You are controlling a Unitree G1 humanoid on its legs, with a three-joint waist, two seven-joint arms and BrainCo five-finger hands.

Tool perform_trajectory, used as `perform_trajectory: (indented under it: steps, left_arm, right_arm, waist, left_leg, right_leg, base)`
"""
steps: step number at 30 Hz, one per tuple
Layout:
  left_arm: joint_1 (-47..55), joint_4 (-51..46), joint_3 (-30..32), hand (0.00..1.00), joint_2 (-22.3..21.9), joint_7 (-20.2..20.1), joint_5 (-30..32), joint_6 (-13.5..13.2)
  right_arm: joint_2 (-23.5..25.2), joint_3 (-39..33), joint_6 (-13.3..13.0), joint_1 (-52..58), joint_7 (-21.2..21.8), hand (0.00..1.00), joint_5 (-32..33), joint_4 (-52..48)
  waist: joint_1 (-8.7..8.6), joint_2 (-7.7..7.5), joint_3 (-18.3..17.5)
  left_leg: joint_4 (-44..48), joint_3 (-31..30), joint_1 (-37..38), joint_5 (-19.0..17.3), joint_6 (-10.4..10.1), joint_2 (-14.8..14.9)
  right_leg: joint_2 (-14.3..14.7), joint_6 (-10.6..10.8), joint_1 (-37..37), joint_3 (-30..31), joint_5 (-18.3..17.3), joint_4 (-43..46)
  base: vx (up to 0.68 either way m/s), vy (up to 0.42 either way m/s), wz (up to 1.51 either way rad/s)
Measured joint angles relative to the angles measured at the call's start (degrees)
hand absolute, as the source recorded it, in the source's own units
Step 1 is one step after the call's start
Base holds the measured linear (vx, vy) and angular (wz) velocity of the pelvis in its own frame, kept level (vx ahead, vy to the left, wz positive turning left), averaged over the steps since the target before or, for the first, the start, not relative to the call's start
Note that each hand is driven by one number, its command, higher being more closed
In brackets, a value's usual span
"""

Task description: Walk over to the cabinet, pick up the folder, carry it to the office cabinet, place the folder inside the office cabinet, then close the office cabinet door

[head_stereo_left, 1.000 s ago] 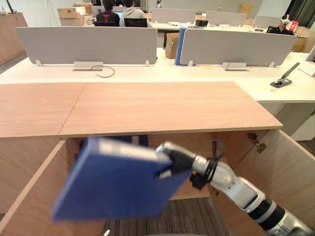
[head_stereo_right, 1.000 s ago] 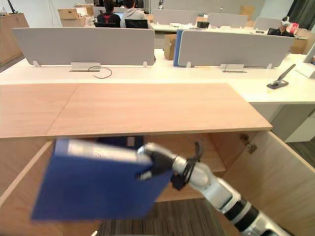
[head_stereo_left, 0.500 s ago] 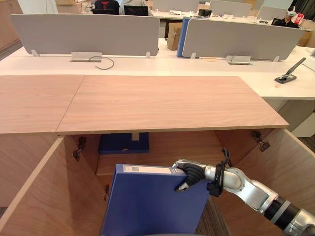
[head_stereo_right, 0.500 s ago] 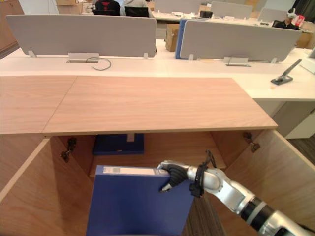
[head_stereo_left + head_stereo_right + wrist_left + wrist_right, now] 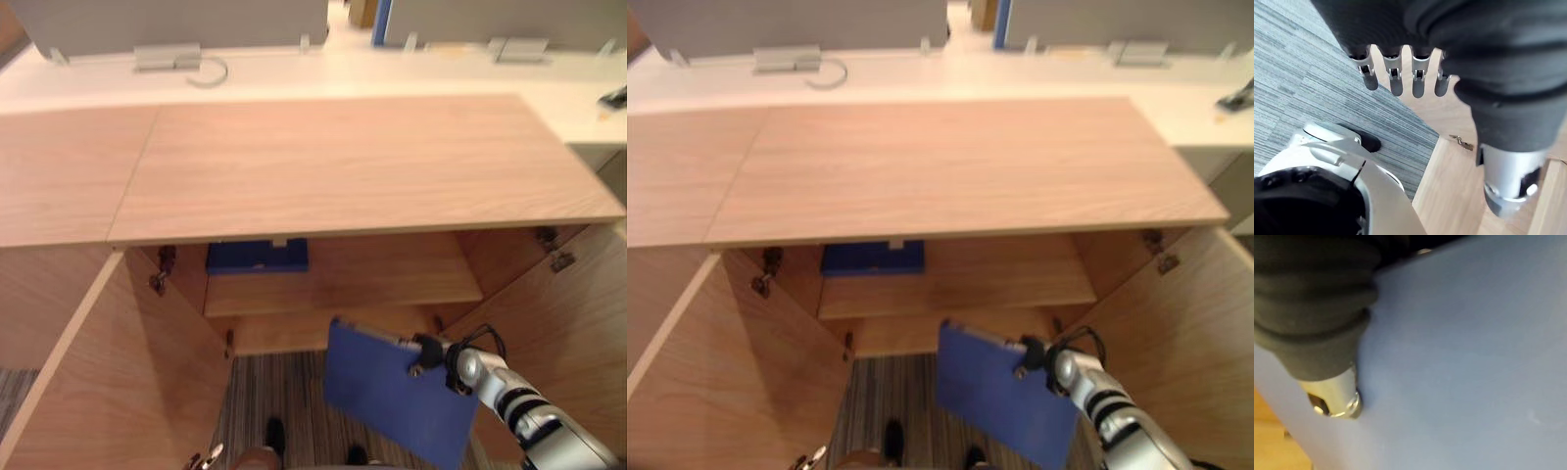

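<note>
We're mid-placing: right hand grips flat blue folder, lower right; left hand relaxed. Next, likely slide it into open light-wood office cabinet.

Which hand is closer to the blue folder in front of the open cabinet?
Right. The right hand grips the blue folder at its top edge; the left hand hangs over carpet by the cabinet door, apart from it.
</note>
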Motion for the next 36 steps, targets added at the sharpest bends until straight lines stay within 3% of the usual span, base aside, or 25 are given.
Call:
perform_trajectory:
  steps: [3,7,9,11,12,13,17,18,19,23,27,36]
  left_arm:
    - [-0.1,-1.2,1.0,0.00,0.0,1.0,0.0,0.0]
    - [-1.3,-1.9,3.2,0.00,-0.6,1.9,-0.4,-0.1]
    - [-1.6,-1.9,4.4,0.00,-1.1,2.0,-0.9,0.1]
    - [-1.8,-2.3,6.0,0.00,-1.1,2.0,-1.5,0.1]
    - [-1.9,-2.6,6.4,0.00,-1.1,2.0,-1.8,0.1]
    - [-2.1,-3.0,7.0,0.00,-1.0,2.1,-2.1,0.0]
    - [-2.9,-3.0,7.6,0.00,1.4,2.7,-2.0,0.0]
    - [-3.3,-3.0,7.6,0.00,1.9,2.8,-2.0,0.0]
    - [-5.0,-2.9,7.6,0.00,2.0,3.2,-2.0,0.0]
    - [-6.9,-3.0,7.3,0.00,-0.8,3.3,-2.1,0.0]
    - [-7.8,-3.1,6.7,0.00,-1.6,3.4,-2.7,-0.4]
    - [-7.7,-3.0,6.0,0.00,-1.6,3.6,-2.0,-0.6]
  right_arm:
    - [3.3,-6.9,1.9,-2.9,-4.3,1.00,11.2,1.2]
    - [6.5,-7.1,2.8,-3.0,-4.7,1.00,18.6,1.9]
    - [11.2,-10.6,2.8,-4.1,-6.7,1.00,24.3,1.7]
    - [12.2,-10.6,2.8,-4.5,-6.9,1.00,24.8,0.0]
    - [12.2,-10.7,2.8,-4.5,-6.9,1.00,24.5,-1.0]
    - [12.2,-10.7,2.8,-4.4,-6.9,1.00,24.1,-2.5]
    - [12.3,-9.9,2.5,-3.0,-4.8,1.00,23.4,-6.1]
    - [12.2,-9.1,2.5,-3.0,-4.6,1.00,23.4,-6.4]
    - [12.2,-7.9,2.4,-2.1,-4.3,1.00,23.4,-6.8]
    - [12.0,-5.3,2.4,0.0,-3.7,1.00,23.5,-7.0]
    - [12.0,-3.5,2.5,2.5,-3.6,1.00,23.6,-7.1]
    - [11.9,-4.4,2.4,5.7,-4.1,1.00,26.1,-9.1]
  waist:
    - [0.96,0.05,1.4]
    - [2.38,-0.23,2.8]
    - [2.85,0.35,4.6]
    - [2.65,1.13,4.6]
    - [2.66,1.40,4.8]
    - [2.67,1.60,5.1]
    - [2.56,1.11,5.4]
    - [2.54,0.63,5.6]
    - [2.42,0.73,5.9]
    - [2.19,0.64,6.0]
    - [1.08,0.65,6.1]
    - [0.21,0.75,6.9]
  left_leg:
    - [0.6,-0.1,-0.8,-0.3,0.5,-0.5]
    - [1.5,0.5,-0.8,-1.1,0.9,-0.7]
    - [5.9,2.4,-1.3,-4.2,1.3,0.2]
    - [10.4,2.8,-3.5,-6.7,2.3,1.4]
    - [11.8,2.8,-4.1,-7.4,2.3,1.9]
    - [14.9,2.5,-5.3,-8.9,1.9,2.7]
    - [28.8,-1.8,-10.4,-16.4,-1.6,6.9]
    - [30.7,-2.7,-11.3,-17.2,-2.3,7.2]
    - [33.2,-5.9,-13.1,-18.3,-4.1,8.9]
    - [30.9,-8.7,-13.6,-16.0,-6.9,10.3]
    - [25.9,-10.0,-9.9,-14.0,-8.4,10.9]
    - [20.5,-10.3,-7.7,-10.5,-8.4,9.3]
  right_leg:
    - [-0.5,0.3,-0.4,0.1,0.3,-0.1]
    - [-1.0,0.4,-0.6,0.7,0.3,0.7]
    - [-1.8,0.6,-0.9,1.2,0.2,2.4]
    - [-2.1,1.5,-2.8,1.0,-0.9,5.8]
    - [-2.2,0.9,-3.8,0.4,-2.0,7.9]
    - [-4.0,-0.8,-5.4,-2.8,-3.4,12.3]
    - [-7.9,-0.5,-6.8,-3.9,-3.7,13.5]
    - [-8.2,0.1,-6.9,-3.9,-3.3,13.2]
    - [-6.4,3.7,-7.2,-5.7,-3.6,15.4]
    - [-5.0,2.6,-9.0,-7.3,-5.9,20.2]
    - [-4.7,2.0,-7.6,-9.0,-7.2,21.9]
    - [-6.2,2.3,-6.3,-10.0,-7.6,20.1]
  base:
    - [0.00,0.041,0.01]
    - [-0.01,0.050,-0.09]
    - [-0.06,0.058,-0.42]
    - [-0.10,0.057,-0.23]
    - [-0.13,0.054,-0.06]
    - [-0.13,0.085,0.04]
    - [-0.12,0.040,0.27]
    - [-0.06,-0.179,0.46]
    - [-0.04,-0.210,0.40]
    - [0.07,-0.219,0.22]
    - [0.12,-0.174,0.18]
    - [-0.02,-0.014,0.08]
